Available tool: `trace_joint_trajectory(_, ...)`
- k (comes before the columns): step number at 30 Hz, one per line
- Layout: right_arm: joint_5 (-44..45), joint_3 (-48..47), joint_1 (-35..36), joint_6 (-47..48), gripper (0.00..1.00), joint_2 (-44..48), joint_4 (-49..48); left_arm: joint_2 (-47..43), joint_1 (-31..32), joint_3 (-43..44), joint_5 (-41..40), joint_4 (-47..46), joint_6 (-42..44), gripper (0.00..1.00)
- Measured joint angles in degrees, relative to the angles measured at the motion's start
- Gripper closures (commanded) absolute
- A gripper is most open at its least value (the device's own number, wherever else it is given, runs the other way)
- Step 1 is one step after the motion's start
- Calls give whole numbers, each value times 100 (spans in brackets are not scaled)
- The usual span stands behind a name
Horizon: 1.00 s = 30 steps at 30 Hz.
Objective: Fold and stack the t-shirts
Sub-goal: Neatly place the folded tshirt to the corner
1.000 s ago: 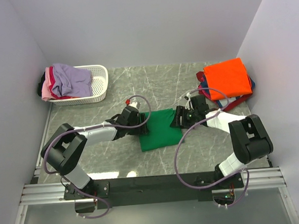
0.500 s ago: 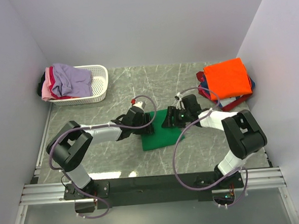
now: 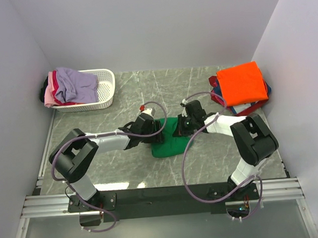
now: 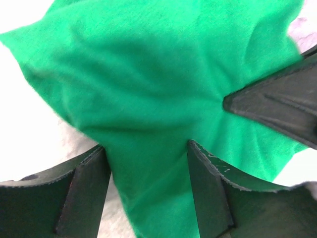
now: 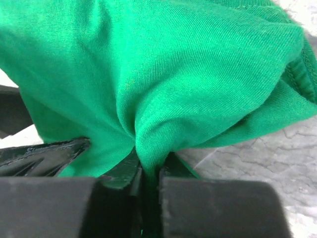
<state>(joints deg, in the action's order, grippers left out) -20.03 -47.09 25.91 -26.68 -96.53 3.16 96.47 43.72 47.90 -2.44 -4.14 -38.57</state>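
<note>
The bright green t-shirt [image 3: 169, 143] lies bunched on the marble table, mid-front. My right gripper [image 3: 180, 129] is at its upper right edge, shut on a pinched fold of the green cloth [image 5: 153, 134]. My left gripper [image 3: 158, 131] is at the shirt's upper left, open, its two fingers straddling green cloth [image 4: 148, 99] without pinching it. The grippers almost meet; the right gripper's finger [image 4: 277, 104] shows in the left wrist view. An orange t-shirt [image 3: 243, 82] tops a stack at the back right, with red [image 3: 248, 110] and navy [image 3: 229, 108] edges under it.
A white slotted basket [image 3: 104, 90] stands at the back left holding a lavender shirt [image 3: 73, 84] and a pink one [image 3: 50, 94]. White walls close in the table on three sides. Cables loop over both arms.
The right gripper slid left along the green shirt and shut on a fold. The shirt went from a flat rectangle to a narrower bunch. The left gripper shifted slightly right and stayed open.
</note>
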Motion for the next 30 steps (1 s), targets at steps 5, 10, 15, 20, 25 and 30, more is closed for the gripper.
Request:
trace_joint_trajectory(5, 455, -297, 46, 214, 100, 24, 557, -225, -90, -76, -33, 350, 22, 30)
trace_joint_trajectory(10, 1069, -699, -164, 625, 100, 188, 1368, -807, -444, -466, -52, 691, 55, 29)
trace_joint_trajectory(15, 1613, -1480, -575, 1143, 100, 337, 2070, -1368, -802, -752, -96, 881, 153, 29)
trace_joint_trajectory(20, 1919, -2415, -925, 1687, 100, 382, 2452, -1510, -940, -903, -94, 909, 199, 28)
trace_joint_trajectory(25, 1982, -3263, -1423, 2127, 100, 372, 2802, -1510, -1001, -1019, -48, 914, 212, 28)
trace_joint_trajectory(30, 2004, -4107, -1963, 2643, 100, 317, 3158, -1475, -1032, -1021, -17, 872, 258, 28)
